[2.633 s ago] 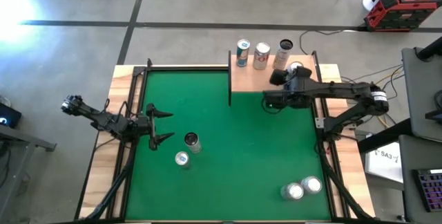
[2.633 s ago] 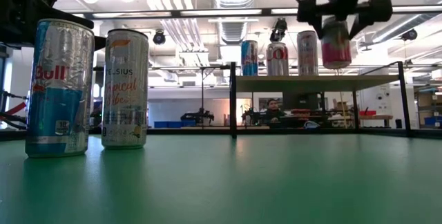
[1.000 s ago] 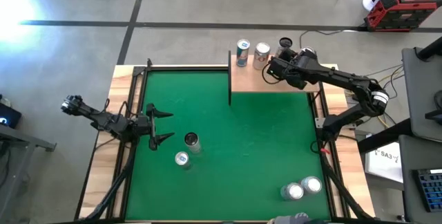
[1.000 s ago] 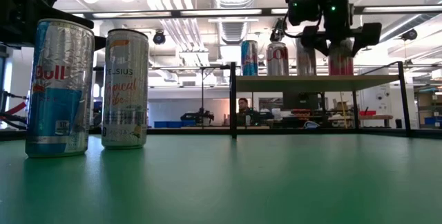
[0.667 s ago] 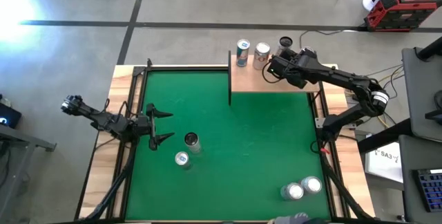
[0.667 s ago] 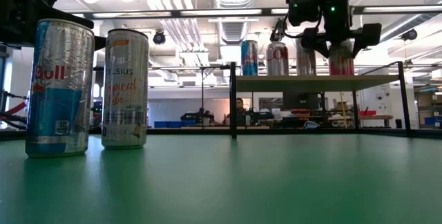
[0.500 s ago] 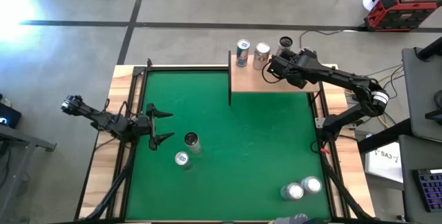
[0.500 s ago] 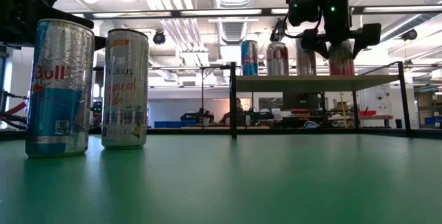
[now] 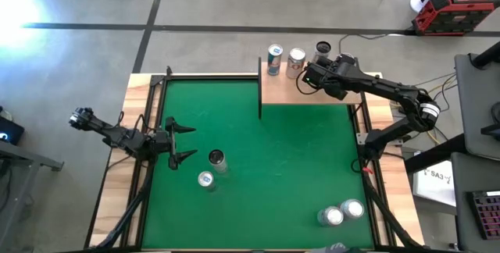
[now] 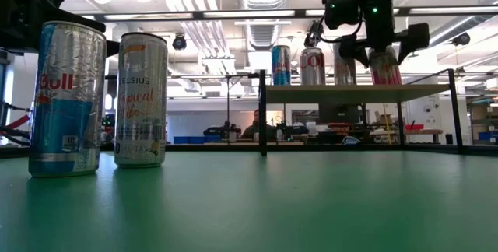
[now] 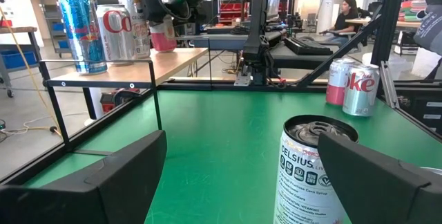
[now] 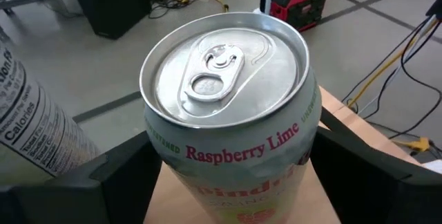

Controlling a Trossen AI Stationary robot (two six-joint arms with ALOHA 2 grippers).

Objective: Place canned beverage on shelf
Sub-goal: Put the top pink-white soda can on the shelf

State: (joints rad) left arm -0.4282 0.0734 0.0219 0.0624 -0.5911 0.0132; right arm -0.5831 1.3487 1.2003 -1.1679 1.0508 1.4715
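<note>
The canned beverage, a pink Raspberry Lime can, is over the right end of the pale-wood shelf at the table's far edge. It also shows in the low view. My right gripper is open around it. In the high view the gripper hides the can. Three more cans stand upright on the shelf: a blue one, a Coke and a silver one. My left gripper waits open at the table's left side, pointing level at a Celsius can. My right gripper is open around the pink can's side wall just under the top rim, one finger on each side. The fingers slant slightly down and come from the table's right. The can is tilted, with its foot at the shelf board. Whether the foot rests there, I cannot tell.
Two cans stand on the green felt in front of my left gripper, a Red Bull and the Celsius. Two more cans stand near the table's front right corner. Black posts carry the shelf.
My right gripper has rolled a little about its own axis while moving sideways at the shelf's right end. The pink can between its fingers has come down from above the shelf to the board.
</note>
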